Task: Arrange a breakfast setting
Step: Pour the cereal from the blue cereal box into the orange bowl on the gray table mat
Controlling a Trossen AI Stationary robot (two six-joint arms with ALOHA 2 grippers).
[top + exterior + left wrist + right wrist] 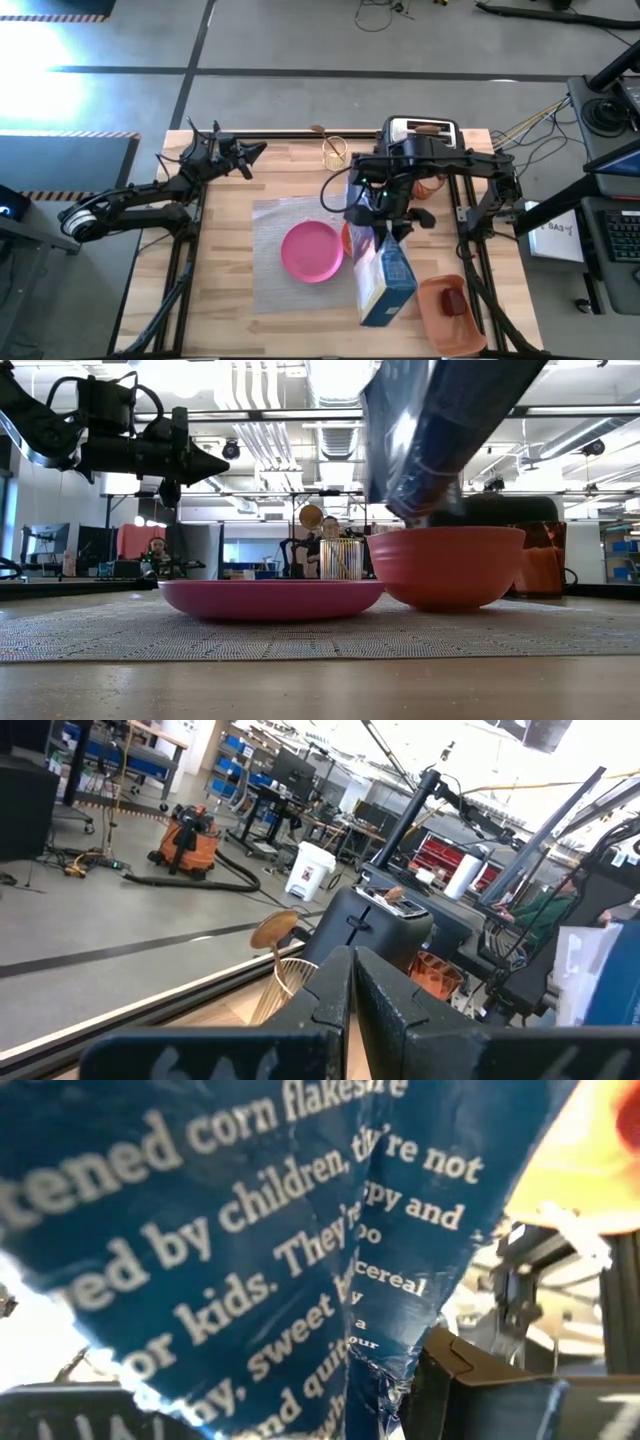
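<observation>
A crumpled blue cereal box (250,1230) fills nearly the whole picture — white lettering runs slantwise across it, with the words "corn flakes" and "cereal" readable. Beside it, at one corner, shows a patch of orange (590,1150) — too close to identify.

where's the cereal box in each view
High view: blue cereal box right of the pink plate, held by the right tool.
Low view: upper right, tipped over the orange bowl.
Left wrist view: blue sliver at right edge.
Right wrist view: fills the picture.
Shared landmark: the toaster.
</observation>
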